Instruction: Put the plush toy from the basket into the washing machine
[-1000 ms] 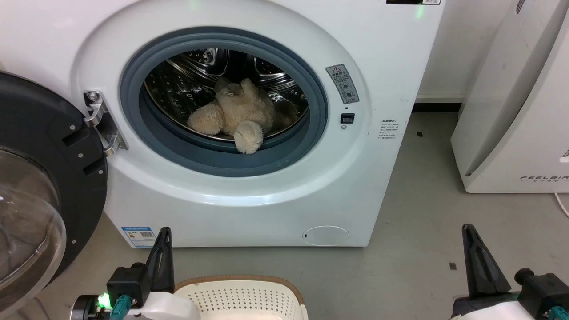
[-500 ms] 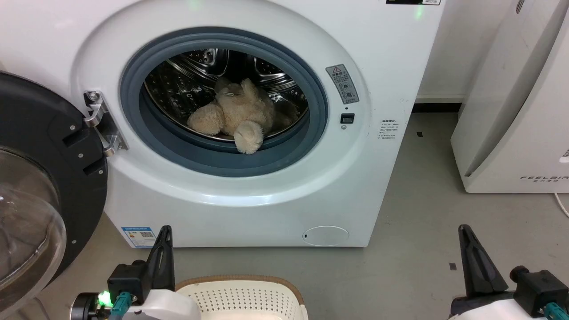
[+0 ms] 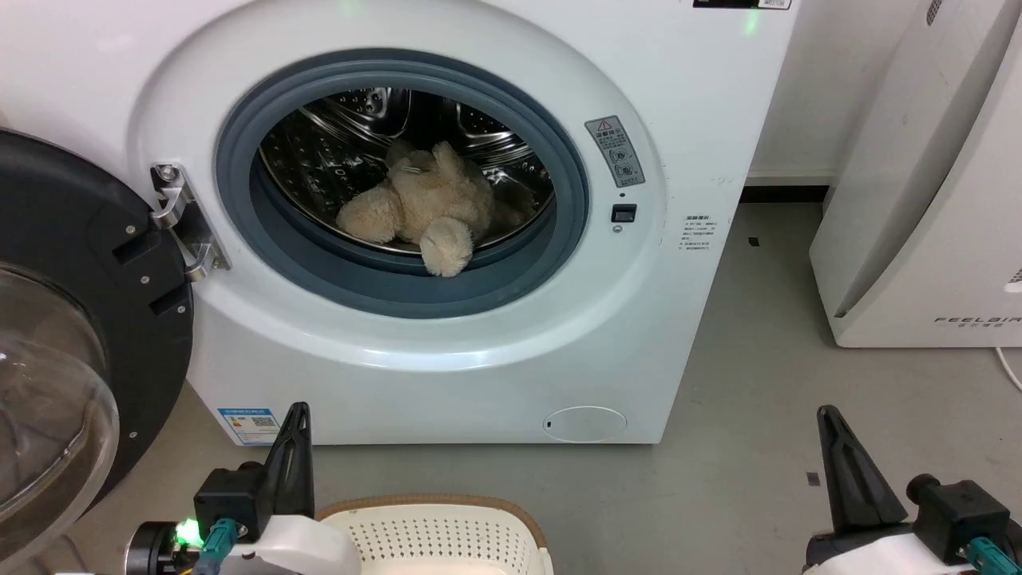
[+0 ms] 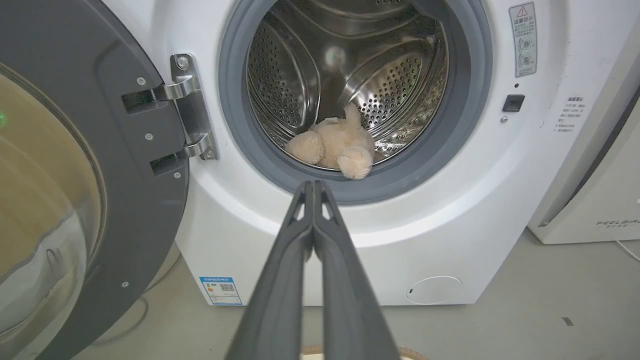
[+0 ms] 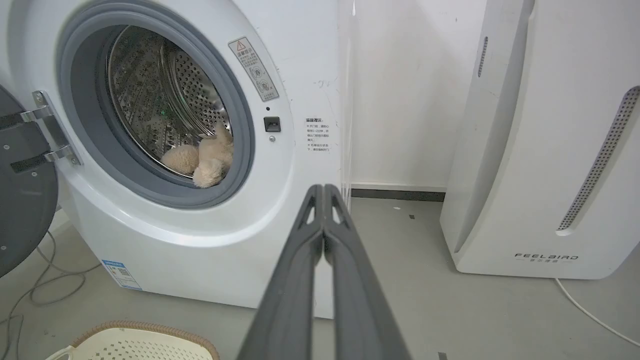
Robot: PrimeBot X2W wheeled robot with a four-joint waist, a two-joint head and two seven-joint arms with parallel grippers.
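Observation:
The cream-beige plush toy lies inside the steel drum of the washing machine, one round limb resting on the grey gasket; the same plush toy shows in both wrist views. The black-framed glass door hangs open at the left. The cream-white basket with its brown rim sits at the bottom centre, holding nothing that I can see. My left gripper is shut and bare, low at the left. My right gripper is shut and bare, low at the right.
A plain white appliance marked FEELBIRD stands on the grey floor to the right of the washer. A white cable runs along the floor beside it. Grey cables lie under the open door.
The right gripper has slid slightly left and down in the head view. The left gripper and the plush toy have stayed put.

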